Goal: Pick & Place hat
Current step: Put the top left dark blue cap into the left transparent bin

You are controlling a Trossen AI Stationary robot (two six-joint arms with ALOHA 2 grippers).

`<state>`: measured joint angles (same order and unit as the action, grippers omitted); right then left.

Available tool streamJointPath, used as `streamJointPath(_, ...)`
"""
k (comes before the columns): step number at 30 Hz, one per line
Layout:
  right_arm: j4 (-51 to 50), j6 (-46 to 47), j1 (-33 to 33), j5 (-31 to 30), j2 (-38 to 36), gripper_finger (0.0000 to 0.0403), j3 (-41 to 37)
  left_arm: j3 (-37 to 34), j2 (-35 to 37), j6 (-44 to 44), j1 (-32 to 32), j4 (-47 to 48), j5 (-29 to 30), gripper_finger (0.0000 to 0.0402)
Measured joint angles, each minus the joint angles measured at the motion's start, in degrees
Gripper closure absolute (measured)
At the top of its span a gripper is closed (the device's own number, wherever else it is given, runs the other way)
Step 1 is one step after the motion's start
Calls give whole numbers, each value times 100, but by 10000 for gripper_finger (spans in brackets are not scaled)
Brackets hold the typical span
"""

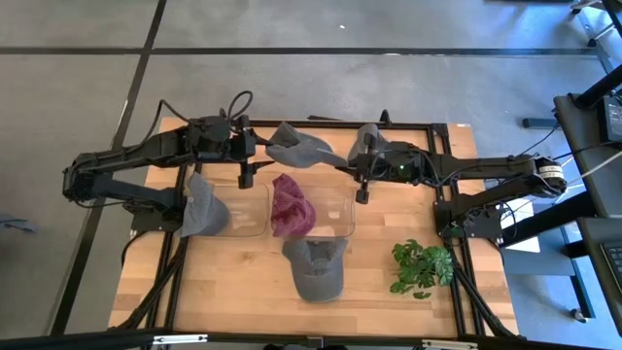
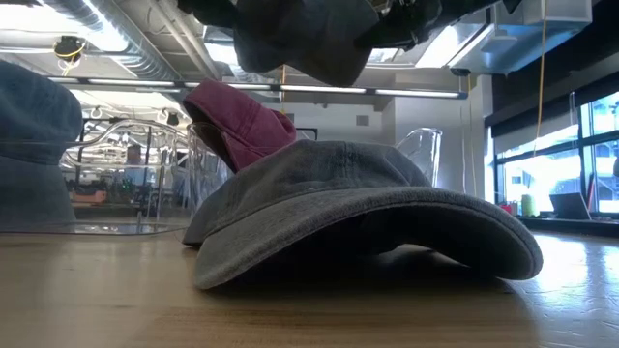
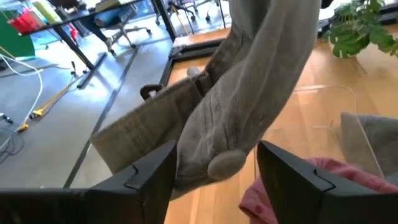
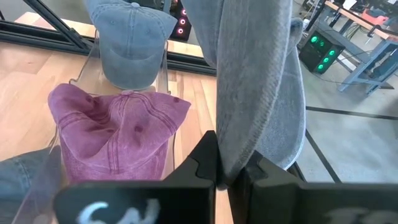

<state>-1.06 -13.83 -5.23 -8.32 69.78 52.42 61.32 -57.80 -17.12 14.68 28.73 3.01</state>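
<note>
Right pincer clamped tight on a grey hat, up in the upper middle of the high view, hat hanging in the air between the two arms. Fabric pinched right between the fingers in the right wrist view, rest of the cap draped up past them. Left pincer wide apart, just left of that same hat, fingers either side of the crown and its top button in the left wrist view. Can't tell whether they actually touch it.

Other hats all over the bench: maroon hat sitting on a clear stand mid-frame, blue-grey hat on another clear stand to its left, and a dark grey hat flat on the wood just below the maroon one. That last one fills most of the low view, brim toward the camera, maroon one poking up behind it.

Small green plant on the lower right of the bench, well apart from the hats.
</note>
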Motion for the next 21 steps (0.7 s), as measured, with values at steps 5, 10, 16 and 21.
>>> streamJointPath(5,-2,3,0,-2,0,388,0,0,0,-4,0,-157,17,238)
streamJointPath(10,-3,5,0,-2,0,388,0,0,0,-7,2,-157,43,293)
streamJointPath(16,2,21,0,-147,0,376,0,0,0,-9,2,-155,37,351)
streamJointPath(21,0,-50,0,-155,0,373,0,0,2,114,2,-155,37,365)
